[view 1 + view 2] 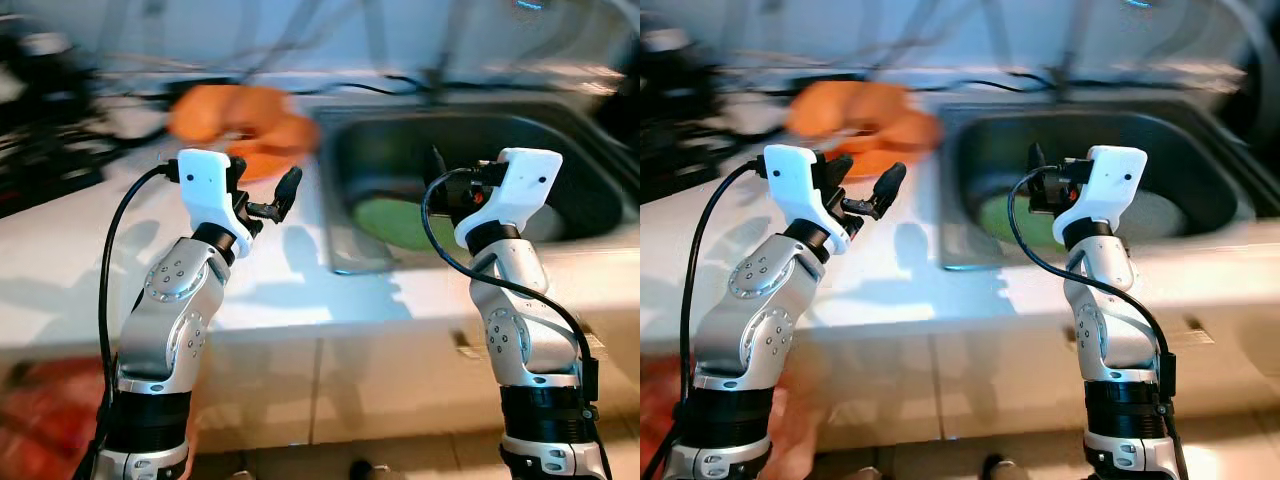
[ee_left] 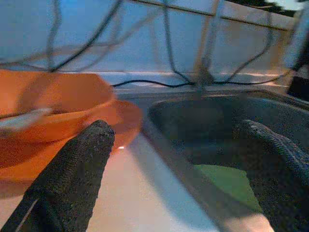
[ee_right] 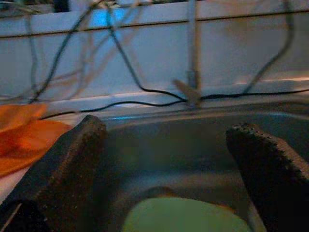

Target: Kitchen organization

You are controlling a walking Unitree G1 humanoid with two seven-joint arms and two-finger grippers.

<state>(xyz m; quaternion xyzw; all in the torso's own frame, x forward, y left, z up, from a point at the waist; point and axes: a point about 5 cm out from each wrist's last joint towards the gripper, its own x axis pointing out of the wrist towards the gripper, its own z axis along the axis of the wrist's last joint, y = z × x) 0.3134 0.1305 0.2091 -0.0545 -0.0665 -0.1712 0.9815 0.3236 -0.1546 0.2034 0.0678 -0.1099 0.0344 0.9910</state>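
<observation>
The white counter (image 1: pixel 280 270) carries a steel sink (image 1: pixel 345 150) at 1 o'clock, with a green plate (image 1: pixel 395 222) lying in its basin. Orange bowls (image 1: pixel 240 125) sit at 11 o'clock, beside the sink's rim. The left end effector (image 1: pixel 262 196) hovers released over the counter near the bowls, and the right end effector (image 3: pixel 169 159) hangs released above the green plate

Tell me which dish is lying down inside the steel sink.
The green plate, lying in the steel sink basin. The orange bowl and orange plate sit on the white counter beside it.
</observation>
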